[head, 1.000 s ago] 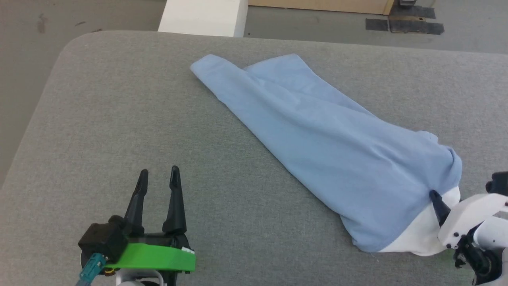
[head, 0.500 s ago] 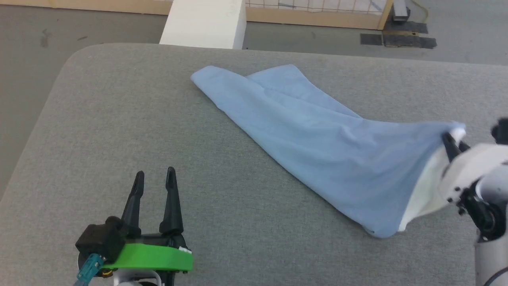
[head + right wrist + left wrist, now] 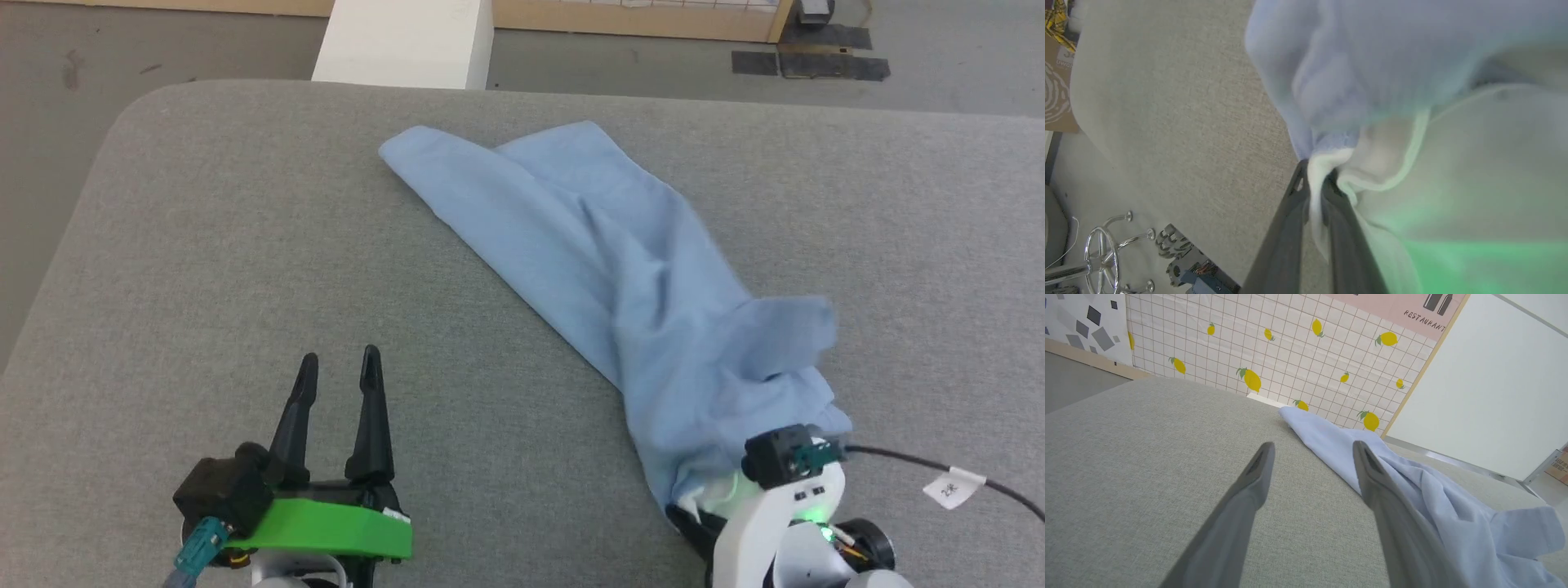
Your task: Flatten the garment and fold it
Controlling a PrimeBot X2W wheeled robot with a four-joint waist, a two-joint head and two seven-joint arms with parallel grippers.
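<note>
Grey padded worktop (image 3: 204, 245) carries the light blue garment (image 3: 620, 269), stretched from 11 o'clock to 5 o'clock. Its white edge is clamped in the right end effector (image 3: 1316, 171); the left end effector (image 3: 340, 357), jaws apart, sits at 7 o'clock.

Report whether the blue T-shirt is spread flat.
Not flat: the light blue knit T-shirt lies rumpled lengthwise, one end pinched in the right gripper.

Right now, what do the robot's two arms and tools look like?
The left tool has two long, tapering black fingers on a black base, a bright green collar and a teal plug. The right tool has dark fingers too; its wrist is white, with a black camera block, a green glow, and a black cable bearing a white tag.
</note>
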